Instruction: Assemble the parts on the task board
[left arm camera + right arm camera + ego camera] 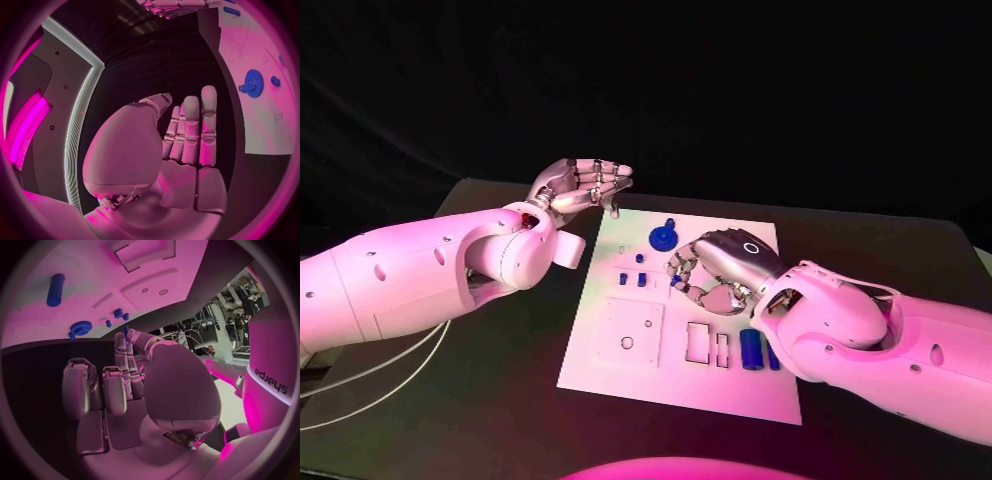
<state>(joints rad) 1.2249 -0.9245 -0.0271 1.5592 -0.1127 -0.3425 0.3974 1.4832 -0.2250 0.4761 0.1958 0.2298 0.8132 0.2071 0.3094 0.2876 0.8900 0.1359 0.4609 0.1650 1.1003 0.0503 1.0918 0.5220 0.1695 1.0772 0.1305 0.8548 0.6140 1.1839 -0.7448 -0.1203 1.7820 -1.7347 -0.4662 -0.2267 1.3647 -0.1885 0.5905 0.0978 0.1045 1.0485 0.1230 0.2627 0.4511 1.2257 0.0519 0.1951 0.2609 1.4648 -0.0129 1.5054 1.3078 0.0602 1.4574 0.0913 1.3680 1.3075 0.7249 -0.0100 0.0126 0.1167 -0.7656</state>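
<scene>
The white task board (678, 385) lies in the middle of the black table. On it sit a blue gear (665, 238) (253, 82) (80, 328), a few small blue parts (632, 280) (120, 314) and two blue cylinders (751, 348) (55, 289). My right hand (718, 268) (128, 372) hovers well above the board's middle, fingers curled down, pinching a small blue part (678, 282) (125, 330) between thumb and a finger. My left hand (581, 185) (184, 135) is raised beside the board's far left corner, fingers straight and apart from the thumb, holding nothing.
The board carries a raised square plate (635, 330) with holes and rectangular slots (700, 342) near its front. Bare black table (488, 400) lies left of the board. White cables (372, 385) trail under my left arm.
</scene>
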